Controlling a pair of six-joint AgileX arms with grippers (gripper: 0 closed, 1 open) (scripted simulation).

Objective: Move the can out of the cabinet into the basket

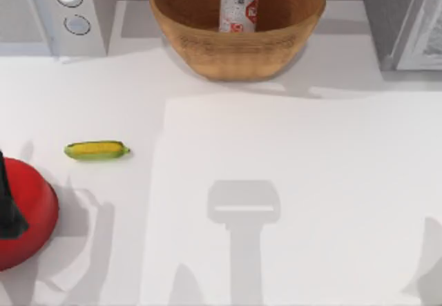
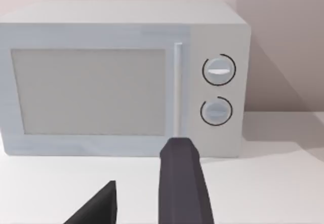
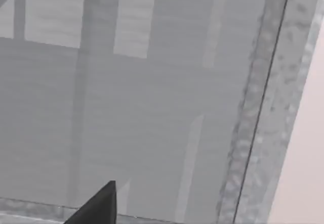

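One drinks can (image 1: 239, 3) stands upright inside the wicker basket (image 1: 207, 40) at the far edge of the white table (image 1: 311, 182), its red label marks facing the camera; the lettering on them is too small to read. The basket sits between a white microwave (image 1: 48, 12) with two round knobs in the far left corner and the dark grey cabinet (image 1: 380, 16) in the far right corner, whose pale, white-framed door panel (image 1: 421, 36) stands angled outward, with a bare strip of table on either side of the basket.

Near the table's left edge a small yellow-green corn cob (image 1: 97, 150) lies on its side, well apart from the basket. Just beyond it toward the near left corner, a red rounded pot (image 1: 31, 216) is cut off by the frame, with a dark shape across its left side. The whole middle and right of the tabletop lies open, crossed by soft grey shadows.

From the left wrist, the left gripper (image 2: 136, 204) points at the microwave front, its two dark fingers (image 2: 182, 183) spread apart with nothing between them; the knobs bear no readable markings. From the right wrist, one dark fingertip (image 3: 98, 204) of the right gripper shows against a close grey cabinet surface, and whether that pincer is released or clenched cannot be told.
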